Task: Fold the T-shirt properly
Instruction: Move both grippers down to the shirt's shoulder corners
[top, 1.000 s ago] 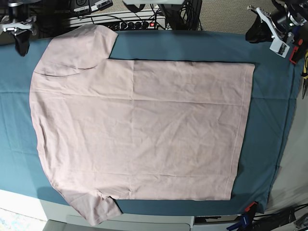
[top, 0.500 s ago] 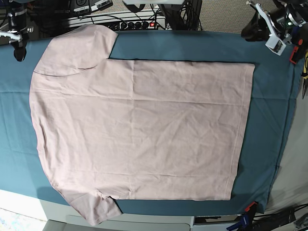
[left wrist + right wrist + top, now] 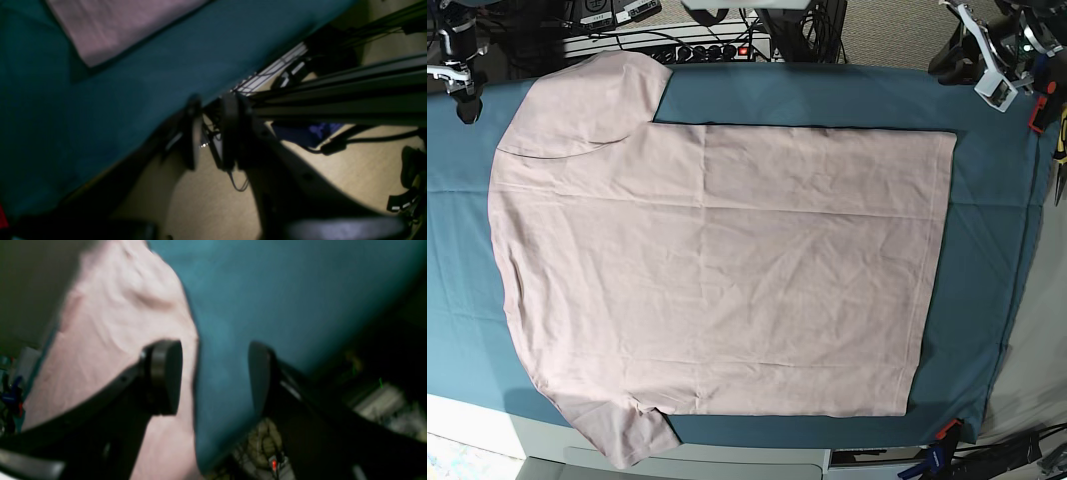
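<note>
The T-shirt (image 3: 717,260) lies spread flat, plain side up, over the teal cloth sheet (image 3: 987,200) that covers the surface; in the base view its collar end and sleeves sit toward 9 o'clock and its straight hem toward 3 o'clock, one sleeve pointing to 11 o'clock and the other to 7 o'clock, no fold made yet. The right end effector (image 3: 213,376) hangs off the surface's 11 o'clock corner with its jaws spread wide and nothing between them, the sleeve's edge just under one finger (image 3: 163,373) in the right wrist view. The left end effector (image 3: 210,130) sits beyond the 1 o'clock corner, clear of the hem corner, its jaws parted by only a narrow gap and empty. The garment looks like thin, light cotton: limp, easily wrinkled, likely to drag and bunch against the sheet rather than slide, and to sag if lifted from one point. I judge it is best pinched at edges and corners, the far sleeve's shoulder seam with the right side and the far hem corner with the left, lifted together so the long edge can be carried over in one line.
</note>
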Motion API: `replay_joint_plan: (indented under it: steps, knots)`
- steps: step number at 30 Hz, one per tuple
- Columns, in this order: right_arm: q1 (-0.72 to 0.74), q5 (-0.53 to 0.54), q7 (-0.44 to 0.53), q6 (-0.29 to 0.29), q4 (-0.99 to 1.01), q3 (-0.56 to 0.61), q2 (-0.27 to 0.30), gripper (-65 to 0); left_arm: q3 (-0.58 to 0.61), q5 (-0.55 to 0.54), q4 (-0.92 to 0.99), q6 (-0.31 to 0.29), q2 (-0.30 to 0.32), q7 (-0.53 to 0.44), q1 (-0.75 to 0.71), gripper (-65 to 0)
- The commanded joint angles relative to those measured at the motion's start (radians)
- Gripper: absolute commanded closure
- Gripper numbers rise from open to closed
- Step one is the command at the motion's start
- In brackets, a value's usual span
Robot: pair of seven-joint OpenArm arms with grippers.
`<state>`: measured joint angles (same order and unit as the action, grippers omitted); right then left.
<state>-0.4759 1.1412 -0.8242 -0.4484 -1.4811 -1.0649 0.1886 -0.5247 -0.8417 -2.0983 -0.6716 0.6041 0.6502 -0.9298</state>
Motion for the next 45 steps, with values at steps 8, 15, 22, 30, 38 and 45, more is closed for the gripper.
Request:
replay_joint_plan:
  steps: [8, 15, 22, 30, 38, 45]
  knots:
    - [-0.003, 0.061, -0.042, -0.018, -0.014, 0.041, 0.003, -32.0, -0.008, -0.013, -0.012, -0.007, 0.011, -0.02, 0.05, -12.2]
    - [-0.004, 0.032, -0.042, -0.018, -0.013, 0.173, -0.068, -32.0, -0.008, -0.004, -0.012, -0.006, 0.011, -0.019, 0.058, -12.2]
    - [-0.01, -0.009, -0.041, -0.018, -0.013, 0.219, -0.092, -32.0, -0.008, 0.005, -0.012, -0.006, 0.011, -0.021, 0.058, -12.2]
    - [-0.028, -0.01, -0.053, -0.061, -0.013, 0.22, -0.092, 0.0, -0.008, 0.02, -0.012, 0.082, 0.011, -0.021, 0.075, -14.9]
    - [-0.028, -0.009, -0.056, -0.06, -0.013, 0.22, -0.092, 0.0, -0.008, 0.019, 0.029, 0.343, 0.011, 0.039, 0.206, -25.2]
    - [-0.028, -0.01, -0.056, -0.06, -0.013, 0.22, -0.092, 0.0, -0.008, -0.109, 0.278, 0.331, 0.011, 0.089, 0.32, -25.2]
